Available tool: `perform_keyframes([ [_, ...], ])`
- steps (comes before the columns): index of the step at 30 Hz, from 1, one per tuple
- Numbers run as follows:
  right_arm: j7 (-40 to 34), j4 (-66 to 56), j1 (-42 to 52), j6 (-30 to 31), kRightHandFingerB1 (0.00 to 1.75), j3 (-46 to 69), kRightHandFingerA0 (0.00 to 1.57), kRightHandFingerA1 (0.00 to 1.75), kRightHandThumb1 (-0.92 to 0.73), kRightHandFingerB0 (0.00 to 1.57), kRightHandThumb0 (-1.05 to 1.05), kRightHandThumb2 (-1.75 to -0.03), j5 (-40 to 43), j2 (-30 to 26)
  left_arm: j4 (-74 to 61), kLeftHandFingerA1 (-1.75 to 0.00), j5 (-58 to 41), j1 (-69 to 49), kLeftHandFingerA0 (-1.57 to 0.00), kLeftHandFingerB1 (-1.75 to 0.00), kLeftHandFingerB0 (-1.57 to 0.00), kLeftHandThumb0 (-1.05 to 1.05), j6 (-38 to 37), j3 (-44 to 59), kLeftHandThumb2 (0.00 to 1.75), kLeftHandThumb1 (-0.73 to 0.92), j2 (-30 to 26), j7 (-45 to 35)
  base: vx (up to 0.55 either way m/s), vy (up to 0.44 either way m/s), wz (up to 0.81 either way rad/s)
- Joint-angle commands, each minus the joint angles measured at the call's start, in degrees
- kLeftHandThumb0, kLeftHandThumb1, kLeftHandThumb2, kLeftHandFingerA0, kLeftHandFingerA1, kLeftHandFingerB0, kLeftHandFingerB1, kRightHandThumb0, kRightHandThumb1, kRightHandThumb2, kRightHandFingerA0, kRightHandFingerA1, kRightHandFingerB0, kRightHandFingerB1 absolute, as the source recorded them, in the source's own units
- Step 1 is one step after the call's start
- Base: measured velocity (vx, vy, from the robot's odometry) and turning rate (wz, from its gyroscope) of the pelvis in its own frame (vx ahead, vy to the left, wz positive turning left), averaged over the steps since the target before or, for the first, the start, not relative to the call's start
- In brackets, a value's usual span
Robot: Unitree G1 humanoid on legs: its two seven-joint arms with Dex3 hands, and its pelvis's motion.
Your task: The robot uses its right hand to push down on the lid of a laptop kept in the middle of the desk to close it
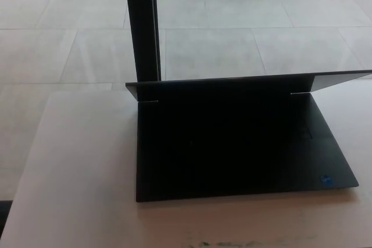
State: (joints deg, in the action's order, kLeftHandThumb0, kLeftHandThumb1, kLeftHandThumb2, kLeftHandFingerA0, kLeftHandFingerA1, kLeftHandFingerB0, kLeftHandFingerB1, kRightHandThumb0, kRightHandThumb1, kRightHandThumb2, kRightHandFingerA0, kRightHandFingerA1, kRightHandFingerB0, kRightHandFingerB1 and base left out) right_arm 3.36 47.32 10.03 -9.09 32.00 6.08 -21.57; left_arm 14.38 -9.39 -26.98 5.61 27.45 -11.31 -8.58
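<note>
Robot hands not seen in head view; neither left nor right hand is shown, so their state cannot be told. Laptop (244, 155) is placed on desk (75, 166), near middle, shifted slightly to right. Lid (232, 88) is open at far edge of dark keyboard base. Small blue sticker (327, 179) is seen at near right corner of base. Black vertical post (142, 24) is seen behind laptop, at far left. Pale tiled floor (261, 21) is seen beyond desk.

No robot body part visible; neither arm nor hand in frame.
</note>
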Motion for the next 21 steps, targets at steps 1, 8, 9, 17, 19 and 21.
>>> perform_keyframes([
  [1,-0.12,0.7,-3.84,-12.56,0.39,16.48,0.42,0.59,-0.92,0.32,-0.89,-0.68,14.63,-7.73,-16.7,-0.6,-22.85,-4.99,-0.13,-0.5,-0.06,-0.87,7.08,13.74,1.13,0.69,2.1,-3.59,0.0,0.0,0.0],
  [8,-1.49,-12.06,-15.3,-6.21,0.4,17.24,0.48,0.59,-0.92,0.38,-0.86,-0.68,13.15,-15.07,-16.22,-0.6,-22.87,-3.78,-0.12,-0.52,-0.03,-0.91,8.47,15.42,1.16,0.72,1.73,-4.12,0.0,0.0,0.0],
  [9,-0.22,-13.69,-17.88,-4.37,0.39,16.94,0.47,0.58,-0.92,0.39,-0.87,-0.67,14.0,-16.16,-15.92,-0.59,-22.17,-3.56,-0.12,-0.52,-0.04,-0.9,8.56,15.41,1.16,0.72,1.49,-3.87,0.0,0.0,0.0],
  [17,2.36,-33.66,-30.91,5.02,0.39,2.43,0.38,0.47,-0.84,0.33,-0.97,-0.83,5.72,-19.16,-17.93,-0.59,-21.82,-5.59,-0.21,-0.49,-0.16,-0.95,7.89,15.6,0.68,0.92,3.17,-4.5,0.0,0.0,0.0],
  [19,3.85,-37.3,-34.42,7.62,0.31,-2.96,0.31,0.34,-0.92,0.27,-0.89,-0.74,3.82,-18.75,-18.46,-0.57,-21.02,-6.06,-0.24,-0.48,-0.16,-0.92,7.86,15.32,0.7,0.92,3.21,-4.18,0.0,0.0,0.0],
  [21,5.68,-40.02,-38.32,10.04,0.31,-8.68,0.32,0.33,-0.92,0.29,-0.88,-0.73,1.85,-18.38,-18.18,-0.58,-19.27,-6.23,-0.27,-0.5,-0.17,-0.97,7.63,14.68,0.9,0.76,2.88,-3.7,0.0,0.0,0.0],
])
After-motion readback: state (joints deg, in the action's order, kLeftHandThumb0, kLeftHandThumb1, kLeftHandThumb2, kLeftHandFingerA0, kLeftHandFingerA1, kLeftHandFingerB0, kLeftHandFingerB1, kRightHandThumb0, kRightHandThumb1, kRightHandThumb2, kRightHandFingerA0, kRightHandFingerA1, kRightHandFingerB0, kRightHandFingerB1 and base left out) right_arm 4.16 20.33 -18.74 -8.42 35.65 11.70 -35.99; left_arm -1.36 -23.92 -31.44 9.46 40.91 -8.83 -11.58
